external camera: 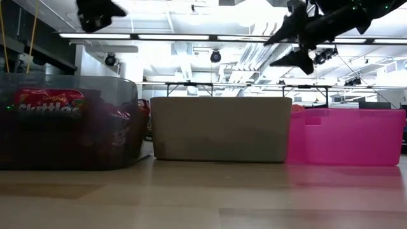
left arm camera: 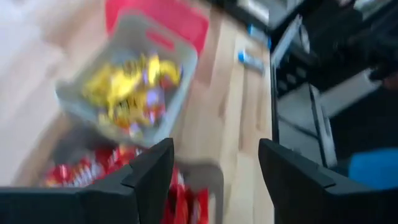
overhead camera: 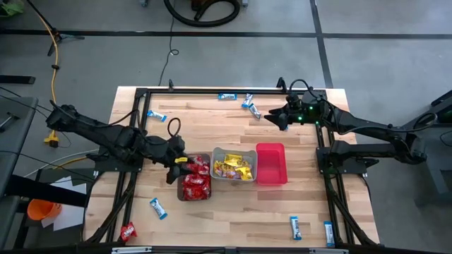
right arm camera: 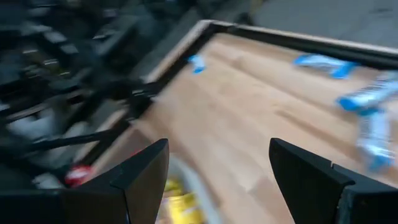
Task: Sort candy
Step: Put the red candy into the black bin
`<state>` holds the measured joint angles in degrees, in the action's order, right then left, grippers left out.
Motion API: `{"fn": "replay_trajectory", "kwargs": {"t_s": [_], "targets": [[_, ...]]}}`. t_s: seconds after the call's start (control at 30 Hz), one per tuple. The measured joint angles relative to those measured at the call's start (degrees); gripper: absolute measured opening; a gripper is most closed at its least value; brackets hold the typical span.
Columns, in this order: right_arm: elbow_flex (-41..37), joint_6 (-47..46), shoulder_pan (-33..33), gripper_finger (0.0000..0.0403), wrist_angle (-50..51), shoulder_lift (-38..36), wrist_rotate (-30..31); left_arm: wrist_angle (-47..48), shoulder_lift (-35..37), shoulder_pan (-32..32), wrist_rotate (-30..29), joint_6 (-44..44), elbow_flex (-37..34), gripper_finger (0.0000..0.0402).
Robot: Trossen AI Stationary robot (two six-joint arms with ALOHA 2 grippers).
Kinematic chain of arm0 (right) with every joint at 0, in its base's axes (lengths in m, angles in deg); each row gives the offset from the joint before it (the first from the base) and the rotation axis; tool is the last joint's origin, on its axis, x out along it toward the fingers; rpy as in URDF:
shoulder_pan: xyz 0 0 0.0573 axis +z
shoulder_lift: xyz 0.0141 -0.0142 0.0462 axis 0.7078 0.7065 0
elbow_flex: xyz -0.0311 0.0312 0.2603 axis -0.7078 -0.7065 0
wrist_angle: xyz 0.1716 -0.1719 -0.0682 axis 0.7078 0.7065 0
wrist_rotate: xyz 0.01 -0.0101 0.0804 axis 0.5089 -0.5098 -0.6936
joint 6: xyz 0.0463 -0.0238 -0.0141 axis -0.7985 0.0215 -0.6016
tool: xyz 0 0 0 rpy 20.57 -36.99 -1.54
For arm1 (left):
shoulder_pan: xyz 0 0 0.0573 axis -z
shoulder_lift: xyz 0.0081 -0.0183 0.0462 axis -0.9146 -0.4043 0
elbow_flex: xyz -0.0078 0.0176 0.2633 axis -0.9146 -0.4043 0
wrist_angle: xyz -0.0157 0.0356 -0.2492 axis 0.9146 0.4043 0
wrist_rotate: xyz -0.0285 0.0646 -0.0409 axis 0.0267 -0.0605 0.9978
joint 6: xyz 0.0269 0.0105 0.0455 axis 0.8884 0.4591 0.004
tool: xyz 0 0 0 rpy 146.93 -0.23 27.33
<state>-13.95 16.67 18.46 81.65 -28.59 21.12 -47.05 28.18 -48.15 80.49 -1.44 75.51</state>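
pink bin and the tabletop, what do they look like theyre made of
The pink bin looks like thin moulded plastic: uniform bright colour, and in the low view light glows through its wall, so it seems translucent with a smooth finish. The tabletop looks like wood, probably butcher-block: pale planks with visible seams and grain, matte to lightly sealed.

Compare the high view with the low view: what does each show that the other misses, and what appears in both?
Only the high view shows the loose blue-and-white bars scattered on the table, a stray red packet, the yellow packets in the grey bin, and the pink bin holding nothing.
Only the low view shows the Skittles lettering on a red packet through the brown bin's wall, plus the ceiling lights.
Both show all three bins in a row, and the arms raised above them.
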Motion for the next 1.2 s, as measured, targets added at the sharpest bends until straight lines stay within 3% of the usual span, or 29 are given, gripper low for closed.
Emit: {"fn": "replay_trajectory", "kwargs": {"t_s": [0.2, 0.37, 0.53, 0.8, 1.0, 1.2], "targets": [[0.0, -3.47, 0.02, 0.0273, -11.55, -1.55, -17.94, -15.56, 0.0, -0.96, -10.99, 9.2, 0.0, 0.0223], [0.0, -5.32, 2.72, 0.0273, -25.36, -3.88, -19.17, -29.81, 0.0, -4.4, -18.47, 15.86, 0.0, 0.0223], [0.11, 2.95, 9.86, 0.0273, -30.72, -4.33, -11.98, -34.55, 0.02, -7.02, -19.36, 15.92, 0.04, 0.0223], [0.09, 9.58, 23.9, 0.0273, -20.26, -4.15, 7.43, -27.87, 0.0, -7.5, -14.24, 13.46, 0.04, 0.0223], [0.09, 6.94, 32.09, 0.0273, -20.49, -4.13, 23.04, -18.44, 0.02, -7.41, -1.58, 10.57, 0.04, 0.0223], [0.07, 1.92, 38.2, 0.0273, -20.53, -2.24, 35.63, 9.07, -1.68, -1.29, 15.47, 4.62, 2.54, 0.0214]]}}
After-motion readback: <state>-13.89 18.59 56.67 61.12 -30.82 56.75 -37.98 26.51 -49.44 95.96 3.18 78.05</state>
